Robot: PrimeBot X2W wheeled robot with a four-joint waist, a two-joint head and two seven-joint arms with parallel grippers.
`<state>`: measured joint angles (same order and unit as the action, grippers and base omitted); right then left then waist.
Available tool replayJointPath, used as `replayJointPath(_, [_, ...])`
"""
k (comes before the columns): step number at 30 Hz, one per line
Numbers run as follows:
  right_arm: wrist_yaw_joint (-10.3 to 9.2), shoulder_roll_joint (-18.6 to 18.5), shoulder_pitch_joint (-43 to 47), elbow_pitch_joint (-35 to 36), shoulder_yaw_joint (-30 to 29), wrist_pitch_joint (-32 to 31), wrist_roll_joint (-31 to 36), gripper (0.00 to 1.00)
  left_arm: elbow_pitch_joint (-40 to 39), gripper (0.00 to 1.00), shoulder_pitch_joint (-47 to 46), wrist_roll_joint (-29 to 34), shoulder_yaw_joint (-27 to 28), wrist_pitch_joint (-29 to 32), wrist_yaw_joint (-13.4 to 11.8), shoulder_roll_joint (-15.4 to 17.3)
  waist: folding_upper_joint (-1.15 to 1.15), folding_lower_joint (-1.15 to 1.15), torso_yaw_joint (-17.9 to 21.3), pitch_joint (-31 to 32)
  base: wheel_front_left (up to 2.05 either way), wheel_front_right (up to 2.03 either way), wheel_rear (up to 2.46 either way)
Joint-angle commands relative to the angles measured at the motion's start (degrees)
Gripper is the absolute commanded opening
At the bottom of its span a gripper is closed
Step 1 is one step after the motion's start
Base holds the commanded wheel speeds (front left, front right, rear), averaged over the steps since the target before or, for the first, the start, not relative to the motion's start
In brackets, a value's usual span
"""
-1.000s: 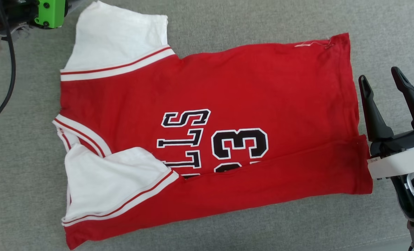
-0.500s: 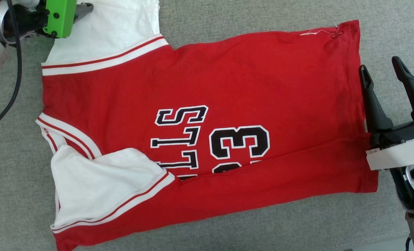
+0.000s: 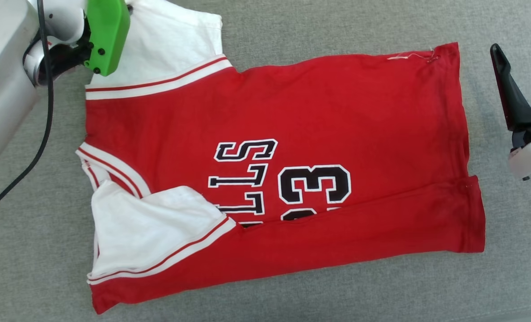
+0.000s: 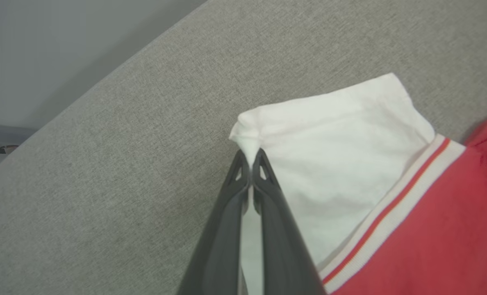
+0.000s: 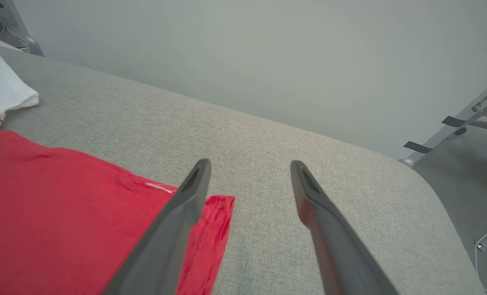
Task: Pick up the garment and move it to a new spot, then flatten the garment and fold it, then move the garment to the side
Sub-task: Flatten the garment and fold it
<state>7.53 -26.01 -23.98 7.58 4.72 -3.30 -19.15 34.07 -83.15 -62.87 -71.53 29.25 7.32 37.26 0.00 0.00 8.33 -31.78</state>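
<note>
Grey surface (image 4: 104, 172): left gripper (image 4: 251, 162), open before, now pinches garment (image 4: 333, 135).

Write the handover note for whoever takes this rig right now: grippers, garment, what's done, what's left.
Left gripper: shut on the corner of the far white sleeve.
Right gripper: open, empty, by the far hem corner.
Garment: flat on the grey surface, collar toward the robot's left.
Done: near long edge and near sleeve folded inward over the lettering.
Left: probably fold the far sleeve and far side in, finish folding, then move it aside.
</note>
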Motion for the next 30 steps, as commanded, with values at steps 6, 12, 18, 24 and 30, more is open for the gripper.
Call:
replayJointPath(6, [-0.04,-9.1,-7.6,-2.6,5.8,-16.4,-6.6,1.0,-3.9,0.0,2.5,1.3,-0.3,-5.3,0.2,0.4,0.0,0.0,-3.2,3.4,0.0,0.0,0.0])
replayJointPath(12, [-0.04,-16.1,-13.6,-7.8,12.7,-35.3,-17.1,1.0,-7.0,0.0,3.9,3.1,-0.7,-7.7,0.2,0.1,0.0,0.0,-5.3,4.0,0.0,0.0,0.0])
replayJointPath(18, [-0.04,-17.7,-20.2,-12.7,17.8,-44.3,-20.9,1.0,-8.8,0.0,3.8,4.6,-0.9,-8.9,0.1,-1.0,0.0,0.0,-7.8,3.0,0.0,0.0,0.0])
replayJointPath(24, [-0.04,-14.9,-24.1,-20.7,21.3,-45.7,-21.2,1.0,-9.7,0.0,2.9,5.5,-0.8,-9.9,0.1,-1.5,0.0,0.0,-9.3,2.1,0.0,0.0,0.0])
replayJointPath(30, [-0.04,-12.3,-24.3,-28.9,25.3,-43.2,-20.1,1.0,-10.1,0.0,2.6,6.1,-0.8,-10.6,-0.1,-1.9,0.0,0.0,-10.3,1.7,0.0,0.0,0.0])
